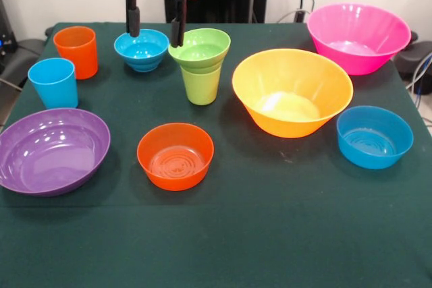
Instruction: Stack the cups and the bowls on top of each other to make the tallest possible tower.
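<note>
Front view shows the green-clothed table [270,234] spread with glossy plastic ware. Biggest are the yellow-orange bowl [292,91] right of centre, the purple bowl [52,150] at the left edge and the pink bowl [358,36] at the far right corner, all upright and apart from one another. Next come the medium orange bowl [175,156] at the near middle and the medium blue bowl [374,136] just right of the yellow-orange one. The tower [200,65] stands at centre: a lime green cup [200,84] with a small green bowl [199,46] seated in its mouth, tilted down to the left. An orange cup [76,51] and a light blue cup [53,83] stand near each other at the left. A small blue bowl [142,49] sits at the back. Above it hangs the hand [154,26], fingers spread and holding nothing, one fingertip just beside the green bowl's rim.
</note>
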Motion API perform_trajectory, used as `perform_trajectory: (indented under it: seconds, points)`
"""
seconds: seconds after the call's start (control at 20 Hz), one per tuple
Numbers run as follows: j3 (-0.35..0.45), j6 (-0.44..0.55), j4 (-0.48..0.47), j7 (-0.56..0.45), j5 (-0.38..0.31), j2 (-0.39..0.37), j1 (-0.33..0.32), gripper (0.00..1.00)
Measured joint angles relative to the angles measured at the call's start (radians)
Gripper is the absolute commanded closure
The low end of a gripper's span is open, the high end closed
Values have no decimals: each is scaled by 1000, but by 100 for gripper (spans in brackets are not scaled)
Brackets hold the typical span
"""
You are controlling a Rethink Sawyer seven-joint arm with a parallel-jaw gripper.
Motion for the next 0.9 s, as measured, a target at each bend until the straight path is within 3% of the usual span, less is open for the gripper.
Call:
perform_trajectory:
  seconds: [0.9]
  points:
    - [33, -37, -1, 0, -70, -11, -12, 0]
